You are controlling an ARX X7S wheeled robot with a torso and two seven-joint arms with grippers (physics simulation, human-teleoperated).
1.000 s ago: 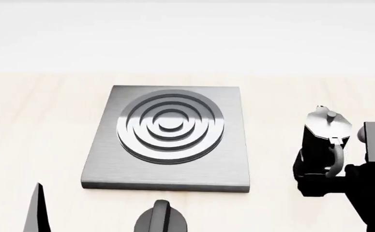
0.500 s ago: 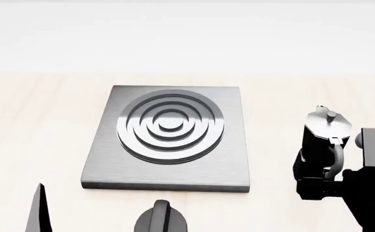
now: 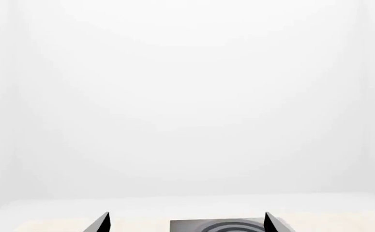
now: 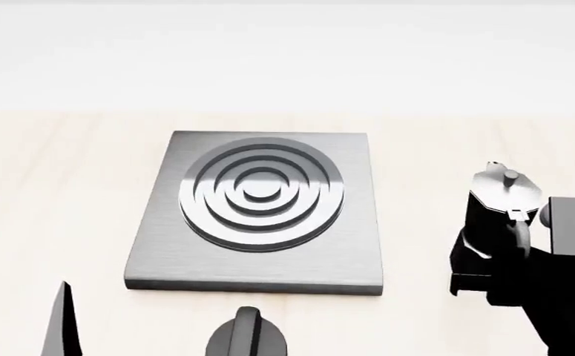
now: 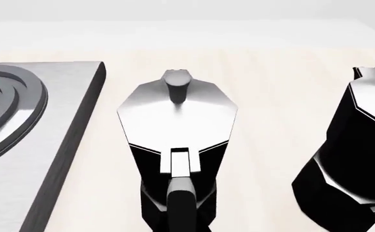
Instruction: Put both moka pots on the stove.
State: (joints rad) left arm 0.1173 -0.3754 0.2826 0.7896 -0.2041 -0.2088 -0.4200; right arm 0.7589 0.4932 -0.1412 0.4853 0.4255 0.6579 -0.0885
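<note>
Left wrist view: almost all blank white backdrop. Along the lower edge a strip of the pale table (image 3: 52,226) shows, with a slice of the stove (image 3: 223,226) and its ring burner. Two dark fingertips (image 3: 100,224) of the left gripper (image 3: 187,226) frame that slice, set wide apart with nothing between them.

Head view: the stove (image 4: 159,252) lies flat in the middle of the table (image 4: 50,185), with nothing on it. A black round knob (image 4: 248,334) sits just in front of its near edge. The left gripper's finger (image 4: 61,322) pokes in at the lower left, well away from any pot. On the other side of the stove, a moka pot (image 4: 497,215) stands upright on the table, near the slab but apart from it, handle facing the robot. The right gripper (image 4: 524,285) is a dark mass directly at that handle; how its jaws stand I cannot tell.

Right wrist view: the same moka pot (image 5: 177,140) fills the centre, silver lid and knob up, handle pointing at the camera. A second moka pot (image 5: 352,159) stands just beside it, farther from the stove (image 5: 38,145). The right fingertips show at the bottom edge, on either side of the handle (but grip stays unconfirmed).

Judged from this, the step in hand is the approach to the first pot's handle. Next the jaws need to be closed squarely on that handle, then the pot lifted clear of the slab's raised edge and kept upright.
</note>
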